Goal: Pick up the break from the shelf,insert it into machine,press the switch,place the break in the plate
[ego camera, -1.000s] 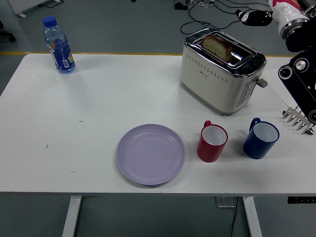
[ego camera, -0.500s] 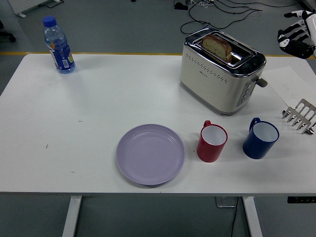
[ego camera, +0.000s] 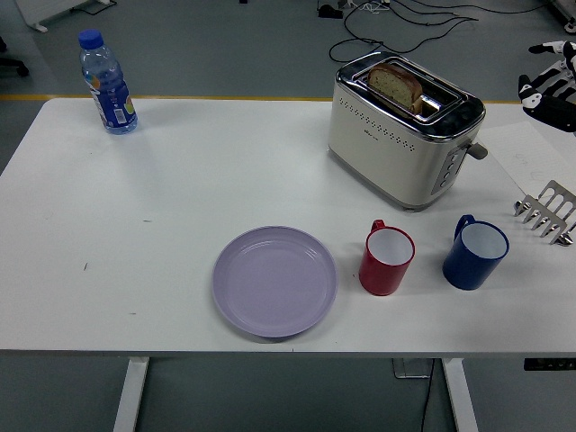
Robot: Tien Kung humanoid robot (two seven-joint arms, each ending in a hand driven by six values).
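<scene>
A slice of bread (ego camera: pixel 396 84) stands in the slot of the cream and chrome toaster (ego camera: pixel 402 132) at the back right of the table; its lever (ego camera: pixel 479 149) sticks out on the right end. A lilac plate (ego camera: pixel 274 281) lies empty near the front edge. My right hand (ego camera: pixel 551 87) hovers at the right edge of the view, right of the toaster, fingers spread and holding nothing. A metal rack (ego camera: pixel 547 211) sits empty at the right edge. My left hand is out of view.
A red mug (ego camera: pixel 387 260) and a blue mug (ego camera: pixel 474 253) stand in front of the toaster. A water bottle (ego camera: pixel 107 84) stands at the back left. Cables lie on the floor beyond the table.
My right arm, which covered the right edge above the rack a second ago, has lifted away; only the hand now shows, and it has sunk a little lower and to the right.
</scene>
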